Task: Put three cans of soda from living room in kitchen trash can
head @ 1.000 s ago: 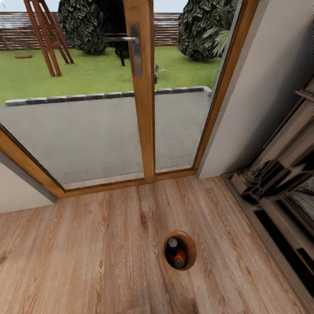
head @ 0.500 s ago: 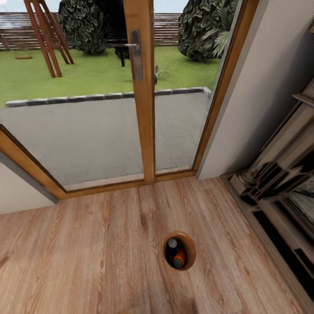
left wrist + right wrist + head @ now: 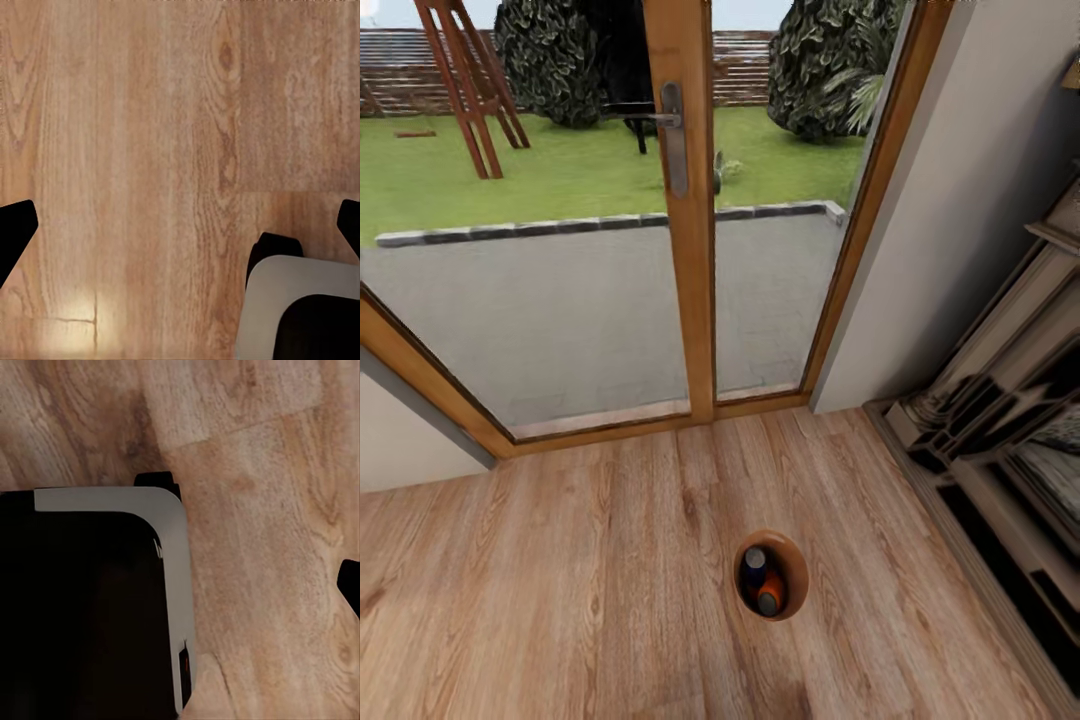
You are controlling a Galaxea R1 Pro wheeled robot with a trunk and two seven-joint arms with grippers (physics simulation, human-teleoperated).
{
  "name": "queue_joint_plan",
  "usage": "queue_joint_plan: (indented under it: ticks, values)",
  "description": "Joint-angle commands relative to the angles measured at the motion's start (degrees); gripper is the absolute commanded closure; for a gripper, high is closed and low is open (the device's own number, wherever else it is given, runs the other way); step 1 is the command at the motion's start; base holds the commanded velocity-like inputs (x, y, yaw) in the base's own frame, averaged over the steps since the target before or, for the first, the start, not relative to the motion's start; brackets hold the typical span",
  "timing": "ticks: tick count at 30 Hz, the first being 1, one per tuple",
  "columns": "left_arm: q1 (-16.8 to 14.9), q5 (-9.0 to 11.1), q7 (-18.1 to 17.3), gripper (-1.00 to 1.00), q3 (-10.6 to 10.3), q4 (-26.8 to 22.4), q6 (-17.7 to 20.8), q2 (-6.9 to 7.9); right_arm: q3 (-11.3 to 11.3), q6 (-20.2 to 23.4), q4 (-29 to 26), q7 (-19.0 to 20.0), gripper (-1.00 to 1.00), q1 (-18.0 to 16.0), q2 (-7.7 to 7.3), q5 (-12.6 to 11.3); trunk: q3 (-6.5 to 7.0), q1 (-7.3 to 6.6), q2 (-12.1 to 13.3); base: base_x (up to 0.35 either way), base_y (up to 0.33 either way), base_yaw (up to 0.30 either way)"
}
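Observation:
In the head view, a round brown wooden container (image 3: 797, 562) stands on the light wood floor in front of the glass doors. Two cans of soda lie inside it: a dark blue can (image 3: 755, 567) and an orange can (image 3: 771, 598), both with silvery tops. My left gripper (image 3: 180, 225) hangs open over bare floor, its black fingertips (image 3: 15, 225) at the two edges of the left wrist view. Of my right gripper (image 3: 184, 589), one black fingertip (image 3: 351, 586) shows at the edge of the right wrist view, standing wide, with nothing held.
Wood-framed glass doors (image 3: 690, 250) with a metal handle (image 3: 674, 135) close the room ahead; a patio and lawn lie beyond. A grey wall corner (image 3: 920, 260) and a fireplace surround (image 3: 1000, 430) stand at the right. My grey and black base (image 3: 90, 600) shows beneath both wrists.
The head view has shifted slightly, so the door handle sits lower in the picture. The container and its cans have not moved.

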Motion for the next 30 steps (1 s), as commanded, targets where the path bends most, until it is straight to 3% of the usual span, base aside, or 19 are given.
queue_joint_plan:
  ticks: [1,30]
  values:
    - [0.00,0.00,0.01,-1.00,0.00,0.00,0.01,0.00,0.00,0.00,0.00,0.00,-1.00,0.00,0.00,-0.01,0.19,-0.23,0.42,0.000,0.000,0.000]
    - [0.00,-0.09,-0.06,-1.00,-0.07,0.00,-0.13,0.00,-0.01,0.00,-0.03,-0.01,-1.00,0.00,0.33,0.06,5.39,-6.60,12.05,0.000,0.000,0.000]
